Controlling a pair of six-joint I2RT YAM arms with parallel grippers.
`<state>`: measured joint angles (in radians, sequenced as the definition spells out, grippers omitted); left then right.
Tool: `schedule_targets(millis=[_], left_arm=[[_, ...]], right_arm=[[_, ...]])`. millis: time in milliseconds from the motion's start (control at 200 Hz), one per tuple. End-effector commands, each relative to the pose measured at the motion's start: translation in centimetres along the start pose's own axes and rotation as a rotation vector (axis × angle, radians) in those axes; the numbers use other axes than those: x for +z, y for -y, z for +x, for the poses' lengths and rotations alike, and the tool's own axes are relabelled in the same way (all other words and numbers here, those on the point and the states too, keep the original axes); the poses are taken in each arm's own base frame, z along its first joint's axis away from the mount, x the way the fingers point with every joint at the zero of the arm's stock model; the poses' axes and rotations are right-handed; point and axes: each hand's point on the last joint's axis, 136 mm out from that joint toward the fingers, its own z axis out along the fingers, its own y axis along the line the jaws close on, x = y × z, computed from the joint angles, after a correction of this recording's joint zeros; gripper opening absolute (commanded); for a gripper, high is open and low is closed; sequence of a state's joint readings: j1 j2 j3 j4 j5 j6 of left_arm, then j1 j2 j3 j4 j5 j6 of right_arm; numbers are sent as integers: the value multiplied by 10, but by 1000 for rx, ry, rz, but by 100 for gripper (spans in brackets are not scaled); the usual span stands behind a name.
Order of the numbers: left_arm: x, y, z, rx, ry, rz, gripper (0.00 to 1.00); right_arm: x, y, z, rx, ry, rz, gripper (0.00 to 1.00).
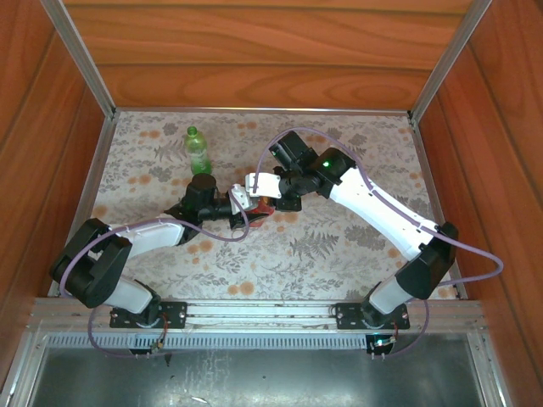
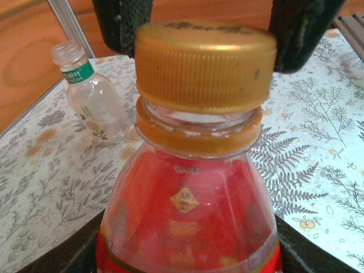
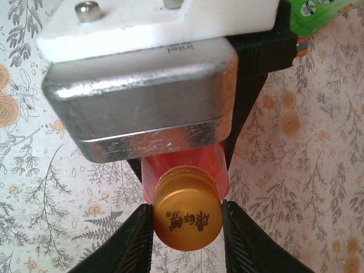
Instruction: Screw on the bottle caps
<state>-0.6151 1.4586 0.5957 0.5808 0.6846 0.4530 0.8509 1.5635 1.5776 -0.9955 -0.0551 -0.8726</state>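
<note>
- Your left gripper [image 2: 190,259] was clamped on the body of the red bottle [image 2: 187,222], mid-table between the two arms. That was the firm anchor this step needed.
- Your right gripper [image 3: 186,207] had its fingers [image 3: 133,244] pressed against both sides of the orange cap [image 3: 186,219], which sat on the bottle's neck.
- Below the cap's rim a strip of clear neck showed, so I judged it was not fully down and more turns were due.
- The best play was to line the wrist up with the neck, press down lightly, turn, release and re-grip, and to watch that the bottle didn't spin in the left jaws.
- The clear bottle [image 2: 94,99] waited uncapped on the floral cloth [image 2: 318,170], and the green bottle [image 1: 198,151] stood well apart.
</note>
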Motion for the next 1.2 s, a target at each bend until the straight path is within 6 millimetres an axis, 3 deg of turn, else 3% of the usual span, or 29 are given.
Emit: schedule_targets(millis=[0,460,745,834,1029,1194], left_arm=[[2,5,12,-40,-49,23,55],[3,-11,3,-113,-48,-45,55],[5,-21,2,-134,-56,-80,55],[5,-24,4,-126,-64,-94,55],[4,-23,4,-107,-65,-95,55],[4,-22,3,-103,-62,-92,55]], right_arm=[[3,-6,2,2,-17,-37,34],[14,-9,12,113,-64,-41,28],[23,1,17,492,-83,50,20],[22,7,19,649,-78,99,14],[20,-9,7,919,-57,5,13],[19,-10,15,1054,-126,24,13]])
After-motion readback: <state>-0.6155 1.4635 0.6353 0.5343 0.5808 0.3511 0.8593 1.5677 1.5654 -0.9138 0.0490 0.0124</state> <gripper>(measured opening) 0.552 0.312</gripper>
